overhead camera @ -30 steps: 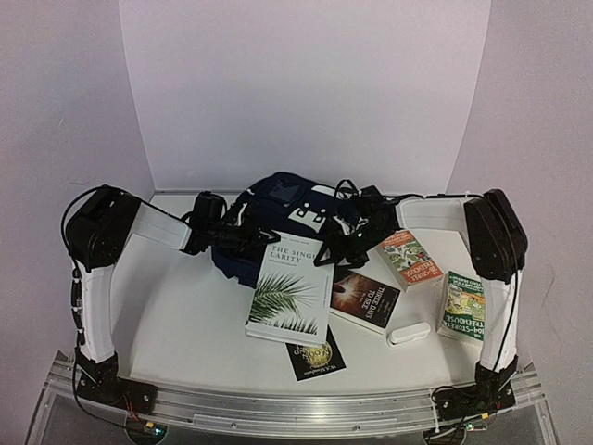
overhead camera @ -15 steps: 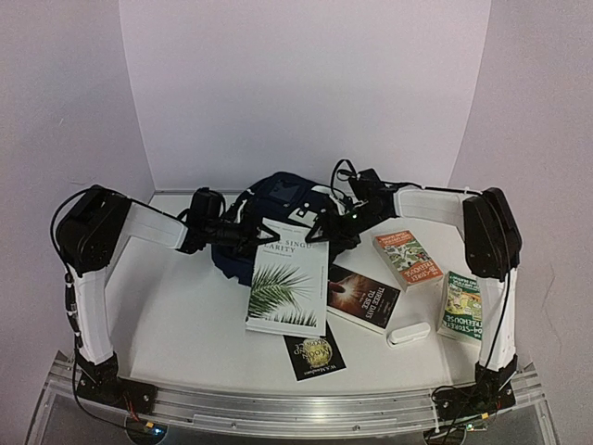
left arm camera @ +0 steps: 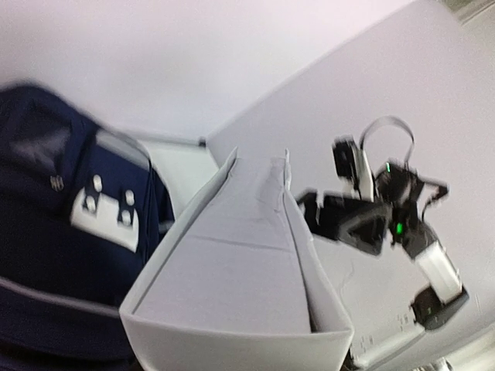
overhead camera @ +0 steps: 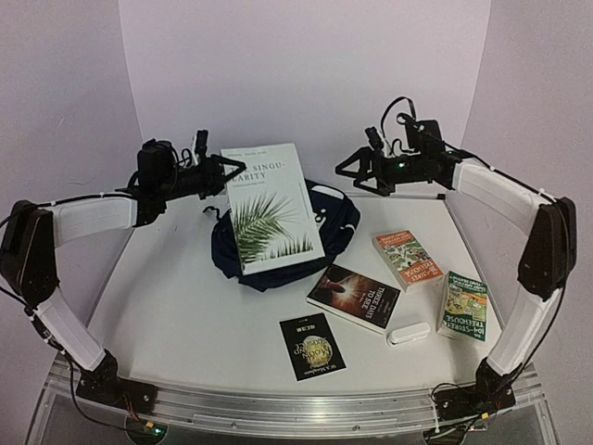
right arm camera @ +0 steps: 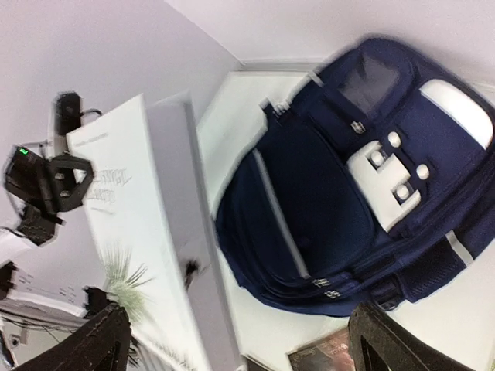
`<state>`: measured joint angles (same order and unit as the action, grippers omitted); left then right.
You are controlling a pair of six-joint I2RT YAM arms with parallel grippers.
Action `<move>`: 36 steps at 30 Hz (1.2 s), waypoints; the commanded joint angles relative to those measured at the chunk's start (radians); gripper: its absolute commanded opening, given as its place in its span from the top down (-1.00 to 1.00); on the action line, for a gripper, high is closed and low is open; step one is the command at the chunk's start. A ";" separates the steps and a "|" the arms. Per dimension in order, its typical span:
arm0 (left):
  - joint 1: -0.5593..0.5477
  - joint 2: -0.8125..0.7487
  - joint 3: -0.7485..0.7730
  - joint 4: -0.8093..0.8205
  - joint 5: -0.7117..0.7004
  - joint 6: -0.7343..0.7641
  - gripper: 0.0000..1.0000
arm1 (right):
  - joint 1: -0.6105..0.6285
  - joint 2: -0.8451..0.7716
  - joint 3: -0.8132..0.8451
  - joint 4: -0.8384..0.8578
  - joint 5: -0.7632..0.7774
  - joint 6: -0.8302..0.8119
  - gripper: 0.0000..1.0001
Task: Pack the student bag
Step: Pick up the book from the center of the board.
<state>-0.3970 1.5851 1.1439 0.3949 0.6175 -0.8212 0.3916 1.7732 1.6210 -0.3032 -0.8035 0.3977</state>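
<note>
A second ago the white palm-leaf book [overhead camera: 273, 209] leaned low in front of the bag, both my claws holding its top. Now my left claw [overhead camera: 218, 173], arm raised, clamps its edge and holds it upright over the student bag [overhead camera: 341, 225] at the table's back. My right claw [overhead camera: 345, 171] has risen clear, fingers wide apart.

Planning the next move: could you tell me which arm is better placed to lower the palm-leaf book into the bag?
Left: the left gripper holds the book, raised near the open student bag; the right gripper hangs open, empty.
</note>
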 commanded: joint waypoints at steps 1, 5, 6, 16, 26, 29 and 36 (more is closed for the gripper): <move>-0.006 -0.106 -0.023 0.183 -0.201 -0.093 0.48 | 0.037 -0.069 -0.169 0.276 -0.144 0.197 -0.97; -0.006 -0.134 -0.096 0.354 -0.311 -0.171 0.48 | 0.100 -0.089 -0.246 0.394 -0.134 0.287 -0.97; -0.007 -0.135 -0.108 0.387 -0.330 -0.186 0.48 | 0.115 -0.082 -0.248 0.395 -0.123 0.295 -0.97; -0.014 -0.145 -0.247 0.670 -0.504 -0.305 0.49 | 0.224 0.020 -0.174 0.473 -0.011 0.333 -0.97; -0.044 -0.027 -0.296 0.922 -0.551 -0.470 0.49 | 0.255 0.145 -0.070 0.655 0.004 0.483 -0.89; -0.066 0.014 -0.289 0.963 -0.556 -0.503 0.49 | 0.254 0.156 -0.058 0.691 -0.016 0.505 -0.69; -0.092 0.039 -0.303 0.969 -0.565 -0.512 0.25 | 0.239 0.130 -0.091 0.758 -0.049 0.540 -0.07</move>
<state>-0.4490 1.6301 0.8413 1.2236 0.0109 -1.2832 0.6221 1.9152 1.5257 0.3571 -0.7970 0.8986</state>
